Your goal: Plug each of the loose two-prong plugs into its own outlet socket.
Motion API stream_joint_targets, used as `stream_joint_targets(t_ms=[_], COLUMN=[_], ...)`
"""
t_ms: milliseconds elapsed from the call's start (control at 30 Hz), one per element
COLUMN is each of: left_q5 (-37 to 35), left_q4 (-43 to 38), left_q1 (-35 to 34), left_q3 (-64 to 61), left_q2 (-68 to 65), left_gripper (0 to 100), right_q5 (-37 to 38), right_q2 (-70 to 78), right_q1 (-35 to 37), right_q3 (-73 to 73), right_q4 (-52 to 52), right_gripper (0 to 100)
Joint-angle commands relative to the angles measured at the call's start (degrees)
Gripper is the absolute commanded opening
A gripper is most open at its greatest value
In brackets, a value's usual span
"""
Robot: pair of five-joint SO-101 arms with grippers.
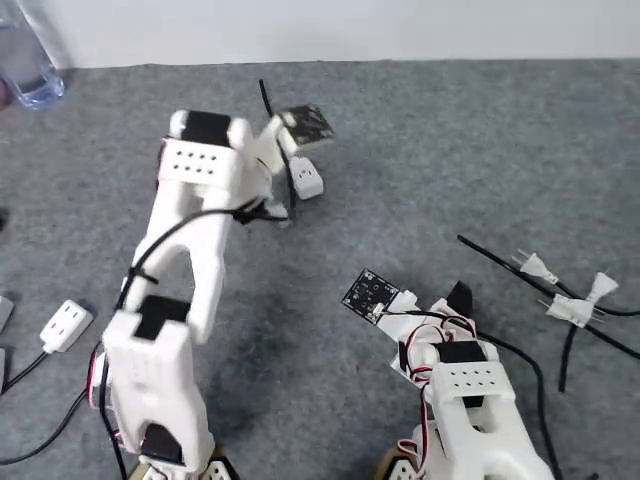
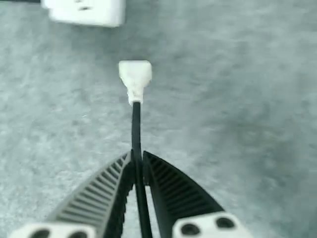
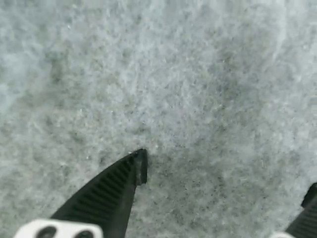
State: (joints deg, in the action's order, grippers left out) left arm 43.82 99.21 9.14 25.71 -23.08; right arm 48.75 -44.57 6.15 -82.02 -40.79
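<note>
My left gripper (image 2: 136, 163) is shut on the black cord (image 2: 135, 124) of a white two-prong plug (image 2: 134, 78). The plug hangs just ahead of the fingertips over the grey carpet. A white outlet socket (image 2: 84, 10) lies a short way beyond it; in the high view this socket (image 1: 306, 180) sits by the left arm's wrist. Near the front right, my right gripper (image 3: 226, 173) is open over bare carpet, holding nothing. Loose white plugs (image 1: 536, 267) (image 1: 574, 308) on black cords lie to the right of that arm.
Another white outlet block (image 1: 66, 325) with its cord lies at the left edge of the carpet. A clear bottle (image 1: 28, 60) stands at the far left corner. A white wall (image 1: 400, 30) bounds the far side.
</note>
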Motion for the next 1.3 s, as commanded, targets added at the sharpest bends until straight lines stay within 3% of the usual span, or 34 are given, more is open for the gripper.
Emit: stream_joint_targets(t_ms=[0, 233, 467, 567, 867, 1067, 1267], left_q5=[-0.09, -0.09, -5.36, -5.71, -5.71, -7.82, -8.09], left_q4=[1.23, 1.23, 1.14, 1.14, -4.48, -8.7, -23.38], left_q1=[4.66, 14.77, 23.03, 21.19, 4.04, 3.08, 0.62], left_q3=[-6.9, -18.42, -19.65, -20.35, -21.67, -28.79, -42.15], left_q2=[11.69, 27.34, 33.85, 32.88, 25.67, 25.67, 25.67], left_gripper=[1, 1, 1, 1, 4, 22, 19], right_q5=[0.09, 0.09, -2.29, -2.2, -2.11, -2.11, -2.11], right_q2=[-0.66, -0.66, -0.66, -0.66, -0.66, -0.66, -0.66], right_q1=[0.48, 0.13, -1.71, -1.71, -1.45, -1.36, -1.36], right_q3=[0.26, 0.0, 0.18, 0.09, 0.0, 0.0, 0.0], right_q4=[1.71, 2.77, 3.91, 3.91, 4.26, 4.35, 4.35], right_gripper=[47.5, 47.5, 47.5, 47.5, 47.5, 47.5, 47.5])
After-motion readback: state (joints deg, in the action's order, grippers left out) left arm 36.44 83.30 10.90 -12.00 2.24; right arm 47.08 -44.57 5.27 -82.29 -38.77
